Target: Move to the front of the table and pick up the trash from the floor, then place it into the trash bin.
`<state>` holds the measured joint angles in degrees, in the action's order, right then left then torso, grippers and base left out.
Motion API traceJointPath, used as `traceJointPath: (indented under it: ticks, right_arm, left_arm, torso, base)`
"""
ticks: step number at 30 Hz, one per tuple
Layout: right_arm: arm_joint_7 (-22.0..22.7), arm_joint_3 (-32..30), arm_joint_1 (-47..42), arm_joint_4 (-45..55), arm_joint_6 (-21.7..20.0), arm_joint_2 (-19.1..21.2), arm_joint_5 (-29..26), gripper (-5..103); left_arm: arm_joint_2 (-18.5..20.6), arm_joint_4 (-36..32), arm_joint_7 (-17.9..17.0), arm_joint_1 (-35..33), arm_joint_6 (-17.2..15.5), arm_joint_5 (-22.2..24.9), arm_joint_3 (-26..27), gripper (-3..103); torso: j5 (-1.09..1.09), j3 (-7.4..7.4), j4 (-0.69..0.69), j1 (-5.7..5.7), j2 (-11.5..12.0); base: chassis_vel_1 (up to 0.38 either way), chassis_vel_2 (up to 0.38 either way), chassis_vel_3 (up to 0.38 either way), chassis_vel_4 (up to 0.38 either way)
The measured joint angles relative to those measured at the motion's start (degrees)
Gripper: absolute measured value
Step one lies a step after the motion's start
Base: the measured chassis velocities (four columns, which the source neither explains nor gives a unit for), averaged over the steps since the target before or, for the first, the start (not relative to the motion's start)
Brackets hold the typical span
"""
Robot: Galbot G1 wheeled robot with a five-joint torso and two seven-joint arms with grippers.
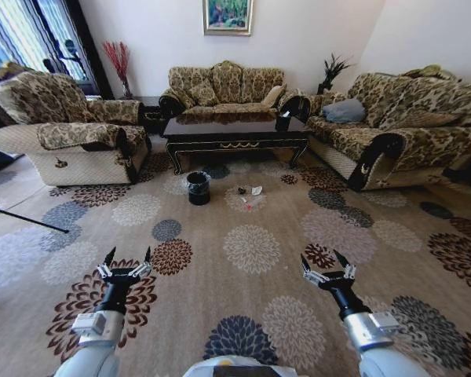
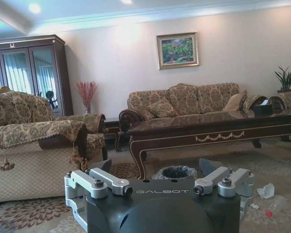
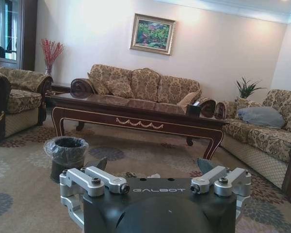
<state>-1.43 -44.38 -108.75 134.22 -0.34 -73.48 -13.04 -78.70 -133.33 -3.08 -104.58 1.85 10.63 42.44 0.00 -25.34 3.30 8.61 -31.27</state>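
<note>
The head camera looks forward and down from well back across the floor (image 1: pixel 251 298), while both wrist cameras sit low, facing forward, sharing the table (image 2: pixel 218 128), trash bin (image 3: pixel 65 155) and far sofa (image 3: pixel 140 85).

Soft daylight, seemingly warped edges

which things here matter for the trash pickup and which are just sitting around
Part of the job: trash, floor, trash bin, table, left gripper and right gripper, both open.

Just there: sofa, armchair, painting, red twigs, potted plant.
</note>
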Motion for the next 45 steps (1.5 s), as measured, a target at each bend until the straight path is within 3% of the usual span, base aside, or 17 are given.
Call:
traceJointPath:
  ticks: [10, 15, 24, 45]
  right_arm:
    - [1.20, 0.23, 0.28, 0.14, 1.94, -0.33, -1.84, 100]
    - [2.02, -1.07, 0.32, 2.71, 2.78, -0.03, -4.88, 100]
    - [1.66, -1.93, -0.06, 3.81, 3.88, 0.23, -2.96, 100]
    - [2.37, -6.82, 2.62, -3.14, 4.18, 3.06, -6.58, 100]
  left_arm:
    - [-0.12, -0.35, 0.19, -0.19, 0.62, -1.09, -0.12, 100]
    - [0.24, -3.79, 0.21, -0.44, -0.36, 1.20, 1.09, 100]
    - [0.62, -4.81, 0.24, -0.46, -0.63, 1.90, 1.80, 100]
    - [3.41, 1.22, 0.41, 5.02, -0.51, 7.63, 7.91, 100]
  torso:
    - [0.00, 1.41, 0.00, -0.96, 2.38]
    - [0.00, 2.32, 0.00, -1.43, 3.74]
    - [0.00, 3.60, 0.00, -2.13, 5.72]
    - [0.00, 6.64, 0.00, -3.92, 10.56]
  base:
    - [0.000, 0.000, 0.000, 0.000]
    - [0.000, 0.000, 0.000, 0.000]
    - [0.000, 0.000, 0.000, 0.000]
    - [0.000, 0.000, 0.000, 0.000]
